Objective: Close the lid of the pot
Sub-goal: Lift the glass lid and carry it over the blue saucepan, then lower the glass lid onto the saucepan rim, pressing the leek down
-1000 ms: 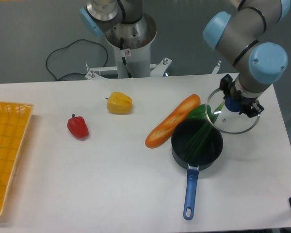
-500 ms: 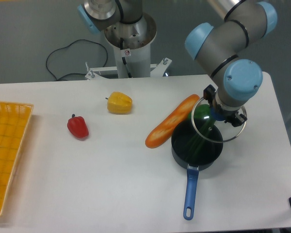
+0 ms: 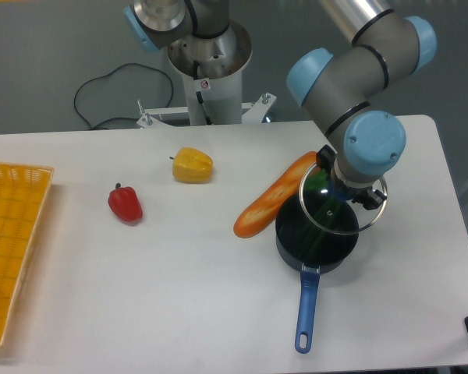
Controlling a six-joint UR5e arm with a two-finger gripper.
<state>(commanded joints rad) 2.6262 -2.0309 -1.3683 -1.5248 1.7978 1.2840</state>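
The dark pot [image 3: 316, 241] sits right of the table's middle, its long blue handle [image 3: 305, 312] pointing toward the front edge. Green vegetable shows inside it. The clear glass lid [image 3: 339, 206] with its silver rim hangs just above the pot's far right rim, slightly tilted and offset to the back right. My gripper [image 3: 345, 189] is above the lid, shut on the lid's blue knob, which is mostly hidden by the wrist.
An orange baguette-like loaf [image 3: 277, 195] lies against the pot's left rim. A yellow pepper [image 3: 193, 165] and a red pepper [image 3: 125, 203] rest further left. A yellow basket [image 3: 12, 241] stands at the left edge. The arm's base [image 3: 207, 62] is at the back.
The gripper has carried the lid leftward and down, from beside the pot's right side to over its far rim.
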